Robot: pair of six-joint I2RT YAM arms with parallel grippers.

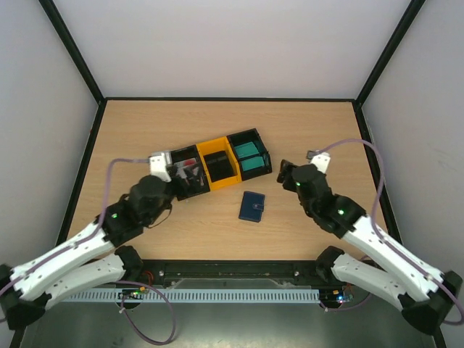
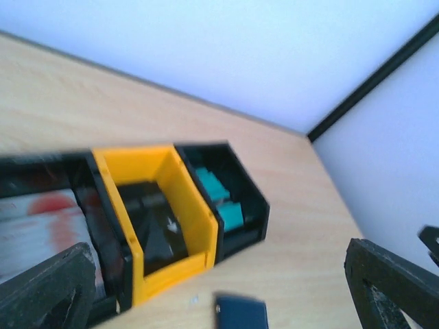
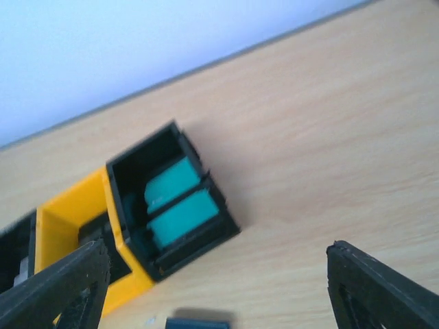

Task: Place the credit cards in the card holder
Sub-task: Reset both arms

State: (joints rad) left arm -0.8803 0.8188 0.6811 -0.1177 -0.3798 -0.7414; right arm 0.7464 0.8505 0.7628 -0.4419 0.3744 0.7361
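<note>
Top view, left gripper point(image 1: 181, 176): it hung over the left black bin point(image 1: 192, 194), where the white and red cards point(image 1: 190, 172) lay.
Top view, right gripper point(image 1: 284, 172): it stood just beside the right black bin point(image 1: 243, 135), which held the teal cards point(image 1: 251, 156).
Top view, card holder point(image 1: 251, 206): it lay folded shut on the table point(image 1: 145, 130), in front of the bins and between the two arms.
Top view, risk: no card could enter a shut holder. Such a light thing would probably slide if one arm pushed it alone. Both arms reaching for it together might collide.
Left wrist view, jaws: they were spread wide and held nothing.
Left wrist view, cards: the white and red ones showed at the left, and the black cards point(image 2: 154, 233) sat deep in the yellow bin point(image 2: 134, 159).
Left wrist view, risk: the picture was blurred. A finger point(image 2: 48, 288) going down could hit a bin wall and shift the whole row.
Right wrist view, jaws: they were spread wide, with nothing between them.
Right wrist view, cards: the teal ones stood in two stacks inside their bin, and only the holder's edge showed at the bottom.
Right wrist view, risk: the cards were thin and close together, so a pinch might take several or slip off.
</note>
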